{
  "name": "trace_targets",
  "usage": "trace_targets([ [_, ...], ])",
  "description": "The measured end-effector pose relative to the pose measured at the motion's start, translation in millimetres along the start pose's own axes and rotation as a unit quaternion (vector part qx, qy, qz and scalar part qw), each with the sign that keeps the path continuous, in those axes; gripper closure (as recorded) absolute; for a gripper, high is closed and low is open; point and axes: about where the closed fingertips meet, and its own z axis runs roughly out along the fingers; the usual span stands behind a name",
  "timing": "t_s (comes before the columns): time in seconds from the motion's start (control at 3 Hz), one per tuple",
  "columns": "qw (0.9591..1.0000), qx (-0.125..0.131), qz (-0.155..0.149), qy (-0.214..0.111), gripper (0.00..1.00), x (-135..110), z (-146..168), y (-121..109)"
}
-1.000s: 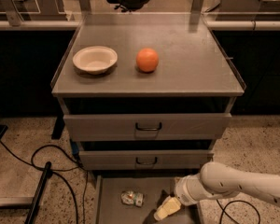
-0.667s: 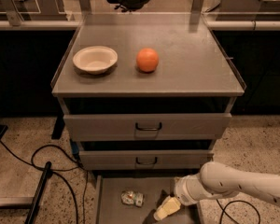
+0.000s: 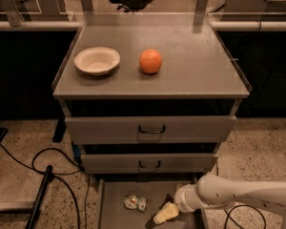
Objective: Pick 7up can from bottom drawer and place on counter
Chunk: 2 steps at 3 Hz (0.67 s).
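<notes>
Our claw has moved down: it now sits in the drawer (image 3: 115, 214) beside the ungrasped can (image 3: 135, 202). We cannot tell whether the claw is spread.

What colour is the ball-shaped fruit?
The fruit is orange, camera view; the gripper is over the bottom drawer.

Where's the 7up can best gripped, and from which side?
Across its middle, from above: the 7up can seems to lie on its side on the bottom drawer floor, so its round flanks are free. The gripper is low in the drawer, just to the can's right.
</notes>
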Motion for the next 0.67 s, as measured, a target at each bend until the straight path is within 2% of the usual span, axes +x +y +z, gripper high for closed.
trace_targets([
  [0.33, 0.9999, -0.005, -0.007, -0.006, 0.00, 0.8, 2.0, 0.2],
  [0.67, 0.9989, -0.016, -0.020, -0.040, 0.00, 5.9, 19.4, -7.3],
])
